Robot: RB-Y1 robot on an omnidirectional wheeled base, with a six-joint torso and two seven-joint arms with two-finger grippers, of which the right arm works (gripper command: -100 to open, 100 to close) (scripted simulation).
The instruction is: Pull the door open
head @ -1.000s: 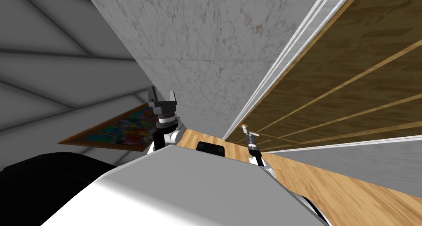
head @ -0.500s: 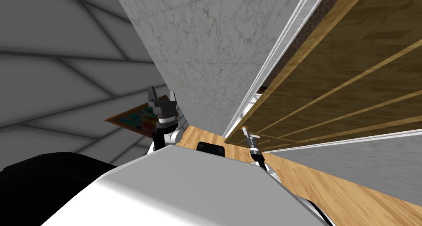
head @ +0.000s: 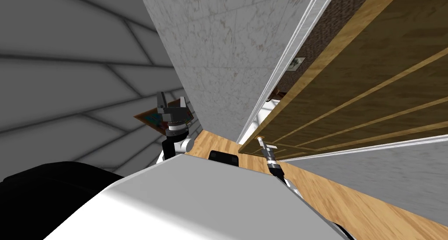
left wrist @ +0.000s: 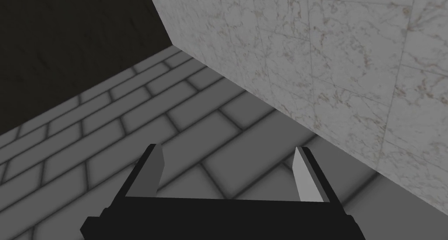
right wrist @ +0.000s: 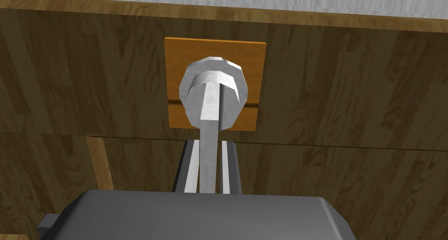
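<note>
Wooden door (head: 372, 88) fills the right side of the head view, standing ajar from its white jamb (head: 302, 45). The right end effector (right wrist: 209, 146) is clenched on the door's grey lever handle (right wrist: 212, 93). The left end effector (left wrist: 227, 158) hangs released, fingers apart, lower centre-left.

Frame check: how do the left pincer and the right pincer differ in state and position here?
The left pincer stands open with nothing between its fingers; the right pincer is shut on the grey door handle. The left pincer faces a grey brick wall, apart from the brown wooden door; the right pincer is at that door. Both have two thin light grey fingers.
</note>
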